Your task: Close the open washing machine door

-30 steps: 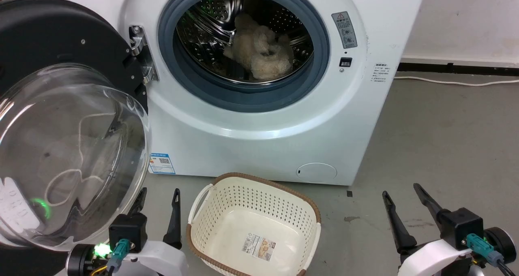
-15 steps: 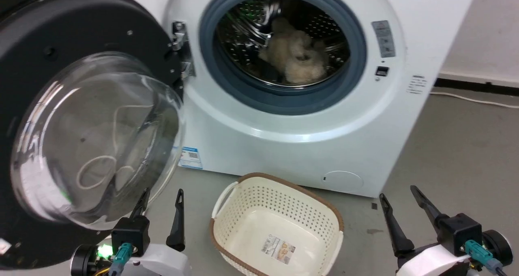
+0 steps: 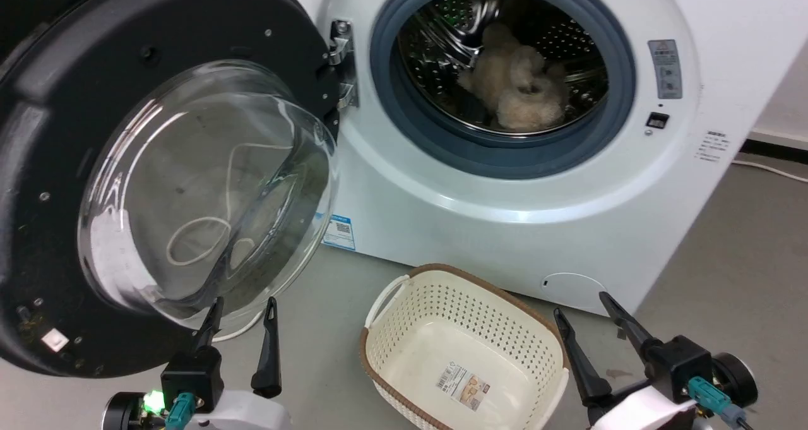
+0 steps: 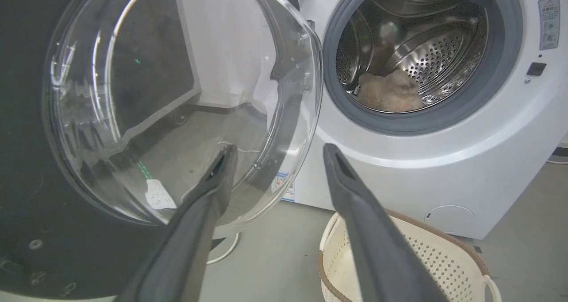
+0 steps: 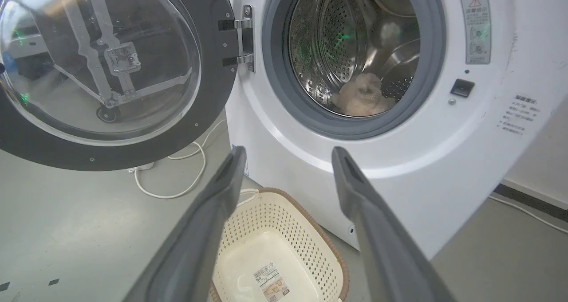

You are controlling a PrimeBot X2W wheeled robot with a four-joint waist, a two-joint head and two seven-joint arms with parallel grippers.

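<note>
Nearest to me, the left gripper (image 3: 245, 304) has its jaws spread wide and holds nothing. Its tips sit just under the lower edge of the glass bowl (image 3: 208, 184); I can't tell if the outer finger touches it. The right gripper (image 3: 582, 305) is also spread and free, just right of the cream basket (image 3: 454, 269). The basket stands on the floor (image 3: 726, 259) before the washing machine (image 3: 473, 228), with a label (image 3: 464, 386) on its bottom. The washing machine door (image 3: 63, 133) is swung wide open to the left on its metal hinge (image 3: 341, 64), inner side facing me. A blue sticker (image 3: 339, 231) sits low on the front. Beyond is the grey seal (image 3: 505, 158), then the steel drum (image 3: 568, 38) with a beige fluffy item (image 3: 514, 89) inside.
</note>
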